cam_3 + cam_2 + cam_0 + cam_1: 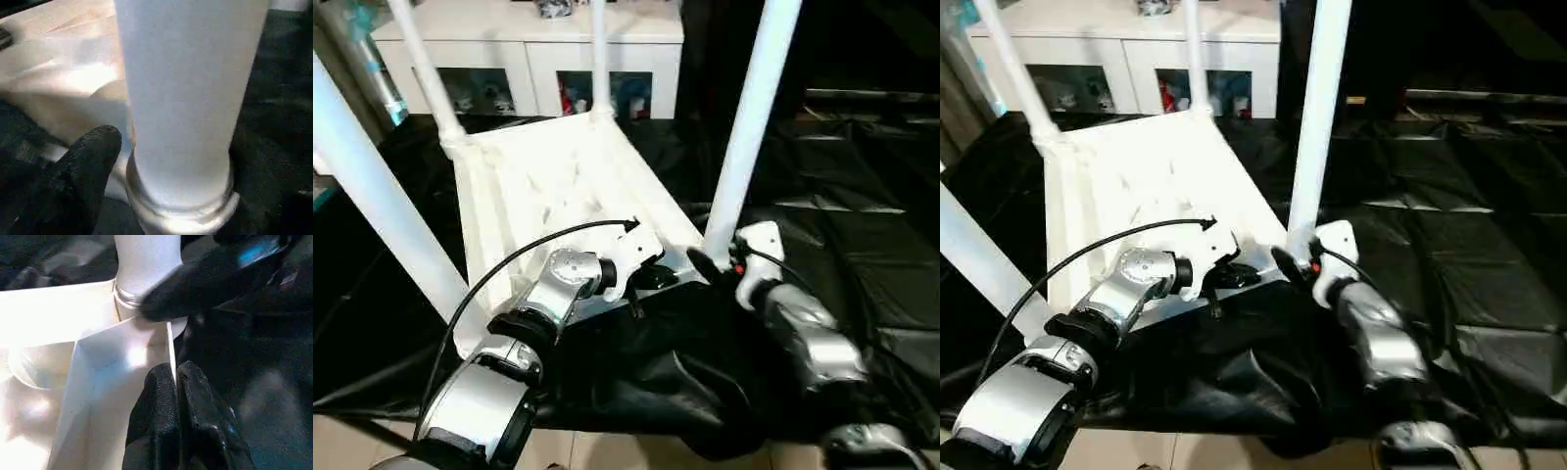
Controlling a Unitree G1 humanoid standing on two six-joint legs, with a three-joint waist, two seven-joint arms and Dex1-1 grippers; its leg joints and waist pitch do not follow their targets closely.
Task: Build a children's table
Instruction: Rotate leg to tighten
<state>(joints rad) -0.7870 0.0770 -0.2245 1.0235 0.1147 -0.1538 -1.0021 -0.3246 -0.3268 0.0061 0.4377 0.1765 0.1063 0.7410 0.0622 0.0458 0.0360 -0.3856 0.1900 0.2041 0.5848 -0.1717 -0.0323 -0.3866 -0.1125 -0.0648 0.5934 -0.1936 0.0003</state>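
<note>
Upside down, the children's table (548,186) lies on a black sheet (862,255) with its ribbed underside up and four white legs standing in the corner sockets. Behind it is a white cabinet (529,49). The left end effector (177,396) has its fingers pressed together against the table's near rim. The right end effector (713,266) stands with fingers apart around the base of the near right leg (744,127), one fingertip (95,147) just beside its socket.

Left gripper (177,382) pinched closed, wrist bent inward; right gripper (710,266) angled in from opposite side, fingers (90,156) spread
</note>
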